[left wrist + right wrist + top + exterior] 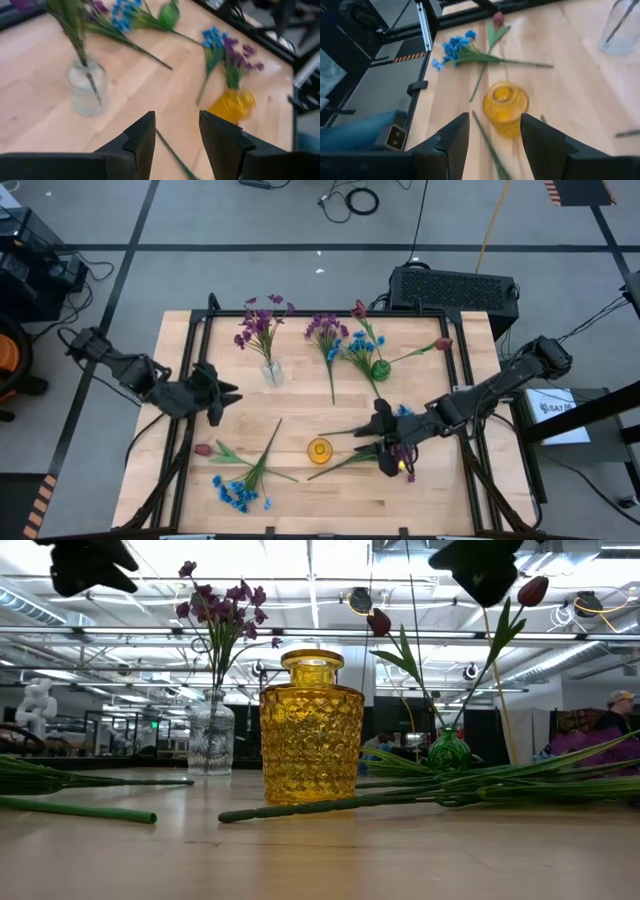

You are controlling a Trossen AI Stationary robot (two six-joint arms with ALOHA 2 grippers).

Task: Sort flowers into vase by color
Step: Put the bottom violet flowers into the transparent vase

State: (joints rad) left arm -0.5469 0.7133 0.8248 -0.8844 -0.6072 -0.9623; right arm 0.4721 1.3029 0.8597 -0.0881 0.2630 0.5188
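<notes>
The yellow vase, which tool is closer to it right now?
Right. The right tool hovers just beside the yellow vase; the left tool sits farther off, nearer the clear vase.

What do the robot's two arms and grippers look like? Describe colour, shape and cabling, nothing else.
Both arms are black and jointed, built of chunky rounded segments. The left gripper and right gripper each end in two flat, wedge-shaped matte black fingers with angular, stepped edges. Thin dark cables trail from each arm's base off the table. No markings are readable on either arm.

Grey floor (200,220) with dark tape lines and cables (355,200); bright ceiling strip lights (300,560) beyond.
</notes>
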